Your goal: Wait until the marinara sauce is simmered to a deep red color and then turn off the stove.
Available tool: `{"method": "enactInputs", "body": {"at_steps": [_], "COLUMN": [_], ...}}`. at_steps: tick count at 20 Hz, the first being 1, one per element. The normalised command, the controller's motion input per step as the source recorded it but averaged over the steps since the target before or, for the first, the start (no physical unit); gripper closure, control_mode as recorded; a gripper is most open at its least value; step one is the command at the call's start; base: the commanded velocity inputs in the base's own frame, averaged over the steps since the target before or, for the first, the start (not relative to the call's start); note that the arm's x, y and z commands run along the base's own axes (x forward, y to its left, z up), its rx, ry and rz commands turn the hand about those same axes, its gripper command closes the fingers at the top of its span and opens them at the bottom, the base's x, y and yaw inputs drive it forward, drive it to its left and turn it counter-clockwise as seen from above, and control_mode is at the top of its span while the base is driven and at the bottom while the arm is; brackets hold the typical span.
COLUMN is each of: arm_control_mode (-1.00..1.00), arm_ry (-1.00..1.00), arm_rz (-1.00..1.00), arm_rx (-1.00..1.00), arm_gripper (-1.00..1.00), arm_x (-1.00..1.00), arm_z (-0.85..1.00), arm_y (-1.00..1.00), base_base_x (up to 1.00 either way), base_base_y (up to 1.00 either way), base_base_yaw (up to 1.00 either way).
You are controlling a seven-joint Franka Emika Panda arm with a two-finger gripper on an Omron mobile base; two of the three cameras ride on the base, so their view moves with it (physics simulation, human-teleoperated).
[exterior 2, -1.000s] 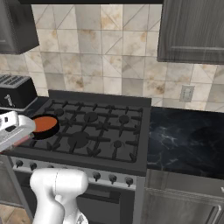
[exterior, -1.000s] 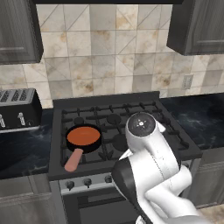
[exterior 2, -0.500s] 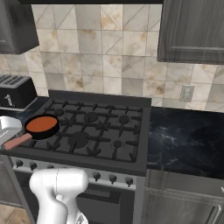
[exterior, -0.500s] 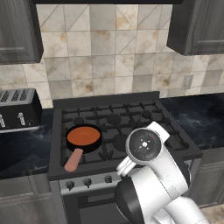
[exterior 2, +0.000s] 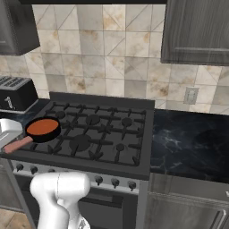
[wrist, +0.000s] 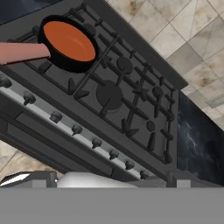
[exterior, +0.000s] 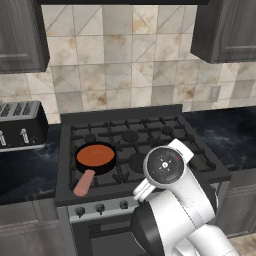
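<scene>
Near the stove's (exterior: 150,140) front-left edge sits the marinara sauce (exterior: 95,155); gripper wide open, holding nothing.

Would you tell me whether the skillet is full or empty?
Full: orange-red marinara sauce covers the skillet as a flat disc nearly to its black rim.

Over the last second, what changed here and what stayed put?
The arm swung lower and to the right in the left base view, and the white hand slid toward the left edge of the right base view. The skillet of orange-red sauce, the stove and toaster stayed put. Nothing was grasped.
</scene>
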Motion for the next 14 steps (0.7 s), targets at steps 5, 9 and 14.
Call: {"method": "enactInputs", "body": {"at_steps": [5, 9, 14], "arm_control_mode": [-1.0, -1.0, -1.0], "arm_ry": [0.0, 0.0, 0.0], "arm_rz": [0.0, 0.0, 0.0], "arm_rx": [0.0, 0.0, 0.0], "arm_gripper": [-1.0, -1.0, -1.0], "arm_x": [0.0, 0.0, 0.0], "arm_z": [0.0, 0.0, 0.0], "arm_y": [0.0, 0.0, 0.0], "base_base_x": [0.0, 0.0, 0.0], "base_base_y": [0.0, 0.0, 0.0], "base_base_yaw": [0.0, 0.0, 0.0]}}
